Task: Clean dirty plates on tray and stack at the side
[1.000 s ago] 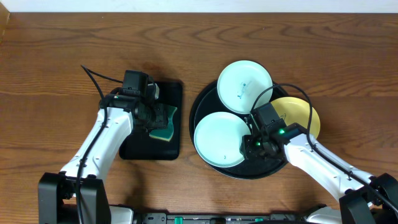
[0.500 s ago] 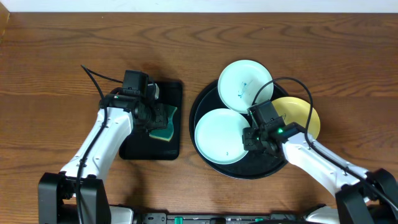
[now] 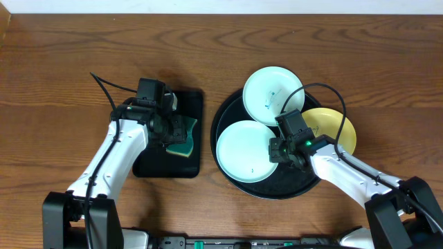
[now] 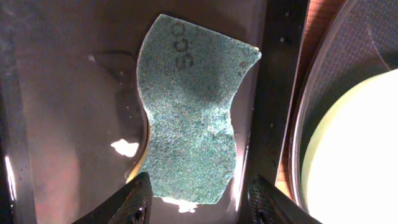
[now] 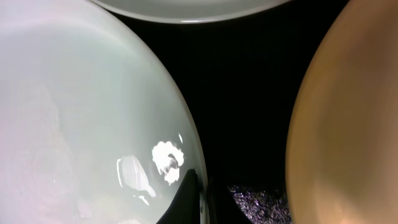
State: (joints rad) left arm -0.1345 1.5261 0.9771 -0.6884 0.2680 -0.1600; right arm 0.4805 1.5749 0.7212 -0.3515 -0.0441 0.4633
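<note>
The right arm [image 3: 346, 176] hides part of the yellow plate [image 3: 325, 123].

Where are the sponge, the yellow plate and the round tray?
sponge [image 4: 189, 112], left wrist view, its centre.
yellow plate [image 3: 325, 124], overhead view, bare inner surface.
round tray [image 3: 277, 188], overhead view, bare floor near rim.

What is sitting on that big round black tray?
Three plates: the front mint plate, the rear mint plate with faint marks, and the yellow plate. The right hand is among them. Whatever lies beneath plates or hand on the tray is hidden.
</note>
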